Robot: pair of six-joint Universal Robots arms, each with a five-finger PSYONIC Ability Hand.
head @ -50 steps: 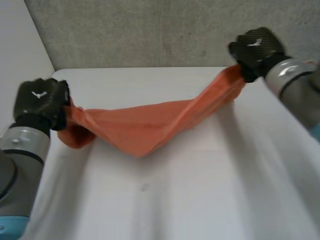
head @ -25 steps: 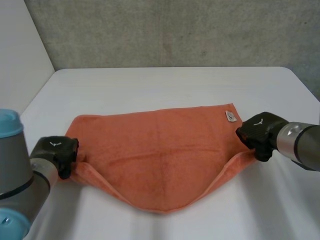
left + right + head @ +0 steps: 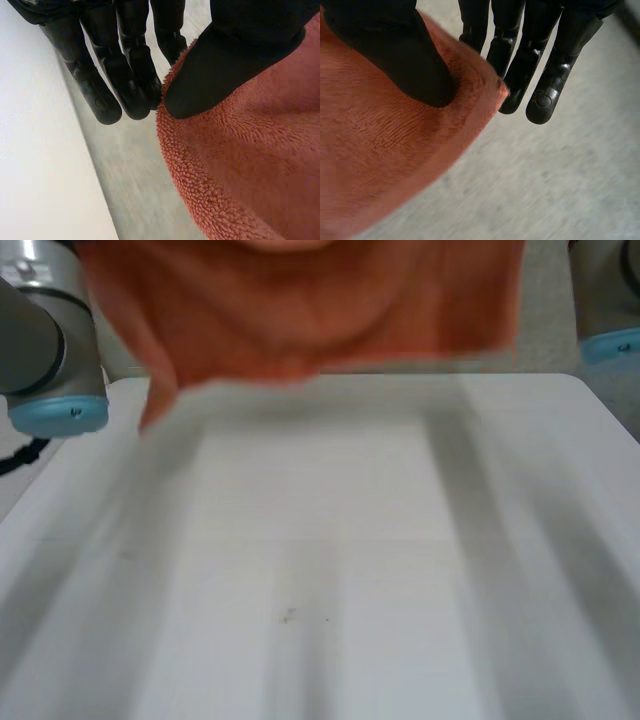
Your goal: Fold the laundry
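Observation:
An orange towel (image 3: 300, 310) hangs in the air above the far part of the white table (image 3: 330, 570), stretched wide between both arms. In the left wrist view my left hand (image 3: 240, 55) pinches an edge of the towel (image 3: 250, 170) between thumb and straight fingers (image 3: 125, 75). In the right wrist view my right hand (image 3: 395, 55) pinches the towel (image 3: 385, 160) the same way, its thumb pressing the cloth against the fingers (image 3: 540, 75). The towel's lower edge hangs lowest at its left corner and clears the table.
My left arm's grey joint with a light-blue cap (image 3: 50, 360) rises at the left, and the right arm's cap (image 3: 610, 340) at the right. A grey wall (image 3: 545, 330) stands behind the table.
Half a second ago the towel lay spread on the table with both hands low at its sides. Now both hands have raised it high off the table.

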